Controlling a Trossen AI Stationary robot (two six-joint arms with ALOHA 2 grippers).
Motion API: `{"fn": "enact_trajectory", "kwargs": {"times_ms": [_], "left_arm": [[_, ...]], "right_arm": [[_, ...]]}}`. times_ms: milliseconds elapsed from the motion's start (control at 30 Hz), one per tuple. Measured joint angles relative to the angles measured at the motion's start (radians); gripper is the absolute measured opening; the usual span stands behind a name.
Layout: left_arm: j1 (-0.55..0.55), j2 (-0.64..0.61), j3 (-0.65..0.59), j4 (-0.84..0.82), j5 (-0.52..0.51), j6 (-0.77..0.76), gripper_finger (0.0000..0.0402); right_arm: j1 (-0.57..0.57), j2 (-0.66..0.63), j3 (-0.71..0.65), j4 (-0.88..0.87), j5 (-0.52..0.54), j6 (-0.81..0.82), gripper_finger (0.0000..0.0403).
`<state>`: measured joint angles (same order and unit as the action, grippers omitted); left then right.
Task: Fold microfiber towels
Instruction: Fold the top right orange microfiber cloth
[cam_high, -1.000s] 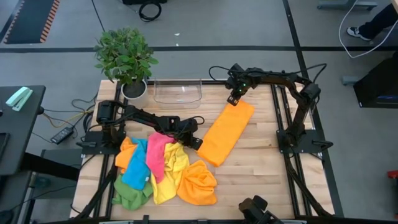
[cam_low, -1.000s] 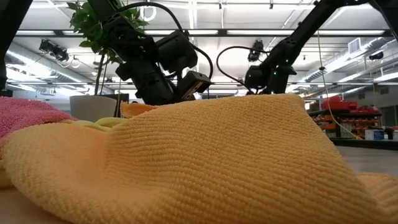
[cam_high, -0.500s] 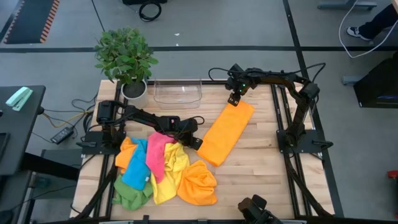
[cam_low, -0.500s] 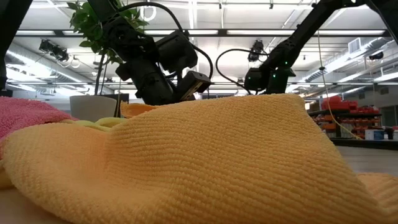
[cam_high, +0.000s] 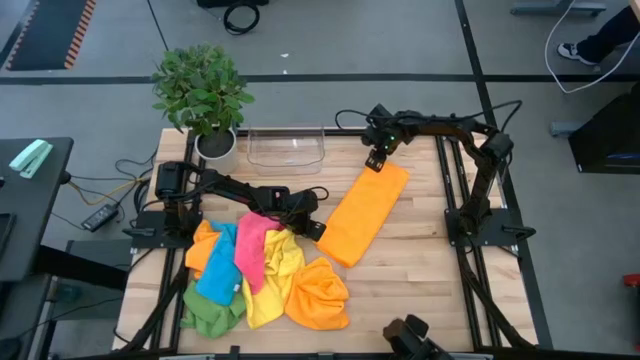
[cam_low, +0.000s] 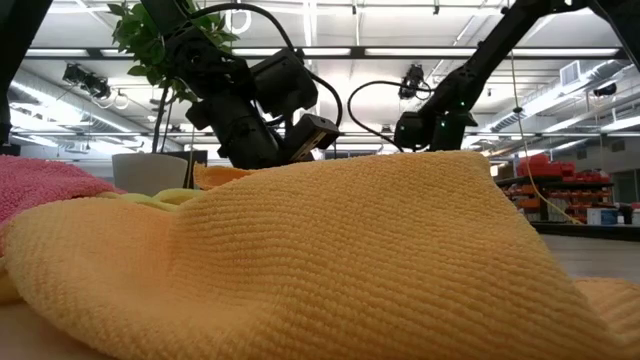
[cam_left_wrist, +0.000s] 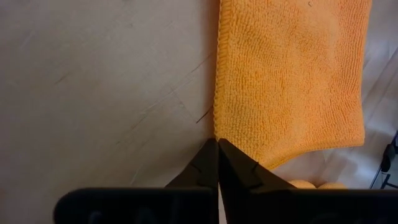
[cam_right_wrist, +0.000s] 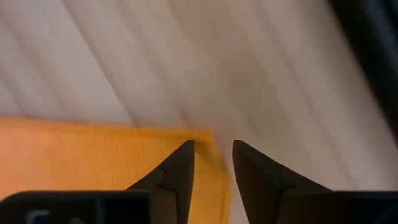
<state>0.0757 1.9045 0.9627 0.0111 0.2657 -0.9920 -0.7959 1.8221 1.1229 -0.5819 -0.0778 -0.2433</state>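
Since a second ago my right gripper (cam_high: 374, 160) has sunk slightly at the far corner of the folded orange towel (cam_high: 366, 212); its wrist view alone shows my fingers (cam_right_wrist: 180, 165) parted above that corner; my left gripper (cam_left_wrist: 217, 163) is pressed together at the towel's near corner, arm stretched low across the table (cam_high: 420, 270); other towels (cam_high: 262, 272) are heaped beside it; the clear tray (cam_high: 286, 148) holds nothing I can see
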Motion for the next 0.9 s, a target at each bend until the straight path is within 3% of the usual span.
{"fn": "enact_trajectory", "kwargs": {"times_ms": [167, 367, 667, 900], "left_arm": [[0.0, 0.0, 0.0, 0.0, 0.0, 0.0, 0.0007], [0.0, 0.0, 0.0, 0.0, -0.003, 0.0, 0.0013], [0.0, -0.014, -0.002, 0.069, 0.024, -0.024, 0.001], [0.0, -0.073, 0.0, 0.18, 0.018, -0.046, 0.0007]], "right_arm": [[0.0, -0.002, -0.052, 0.033, 0.011, 0.002, 0.0086], [0.001, -0.016, -0.041, 0.031, 0.022, 0.002, 0.0009], [-0.002, -0.121, 0.021, -0.043, 0.03, 0.008, 0.0005], [-0.009, -0.126, 0.001, -0.088, 0.028, 0.001, 0.0004]]}}
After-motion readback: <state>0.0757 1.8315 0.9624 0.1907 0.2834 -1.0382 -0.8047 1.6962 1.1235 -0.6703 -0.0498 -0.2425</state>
